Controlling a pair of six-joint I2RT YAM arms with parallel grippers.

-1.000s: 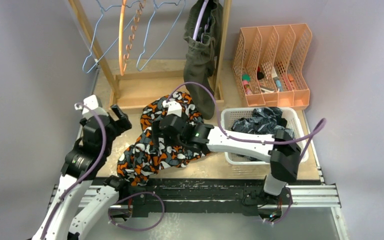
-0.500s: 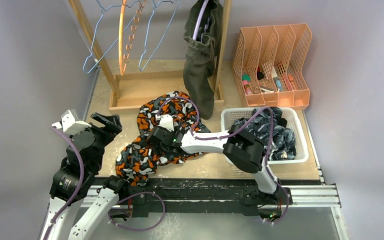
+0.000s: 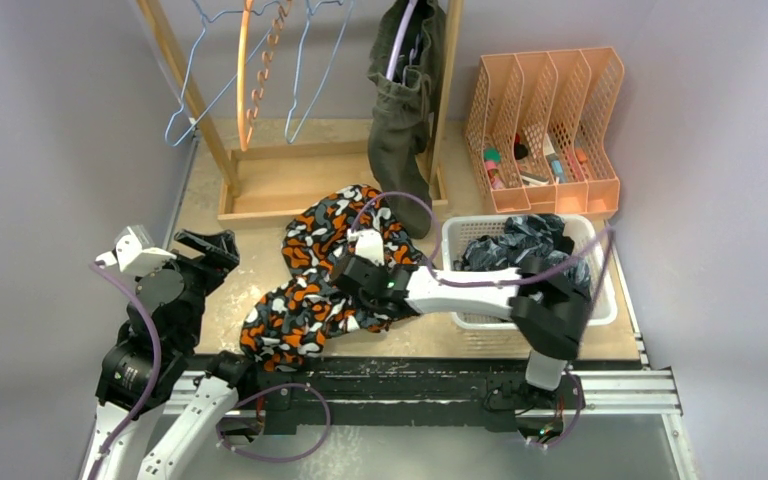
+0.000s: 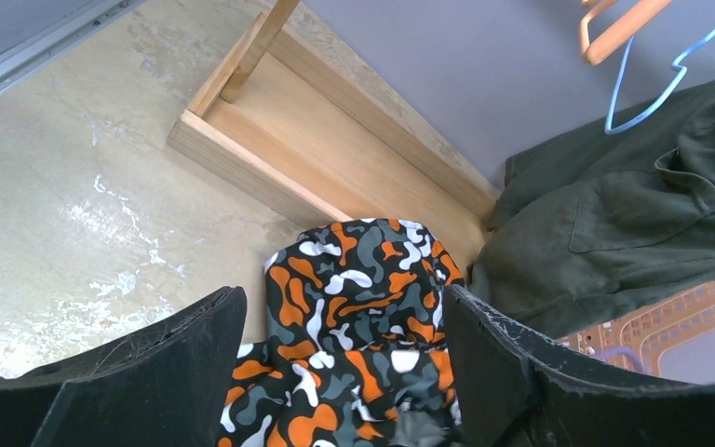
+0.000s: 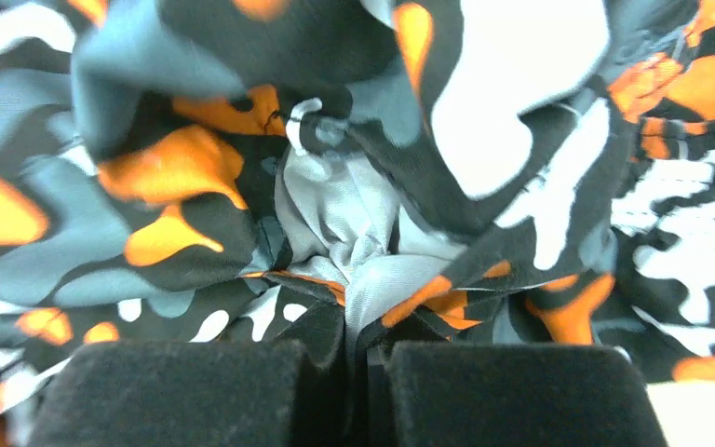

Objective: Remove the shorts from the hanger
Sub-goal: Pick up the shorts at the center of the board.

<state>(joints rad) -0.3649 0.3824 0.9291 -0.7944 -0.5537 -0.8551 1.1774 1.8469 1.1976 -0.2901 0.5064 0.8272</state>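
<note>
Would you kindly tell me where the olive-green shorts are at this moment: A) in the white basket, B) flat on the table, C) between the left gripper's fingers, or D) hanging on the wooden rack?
D: the olive-green shorts hang at the right end of the wooden rack.

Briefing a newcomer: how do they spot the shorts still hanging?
Find the wooden rack at the back. On its right end, beside the orange file sorter, hang the olive-green shorts. They alone are plain green and hanging; the camo shorts lie crumpled.
</note>
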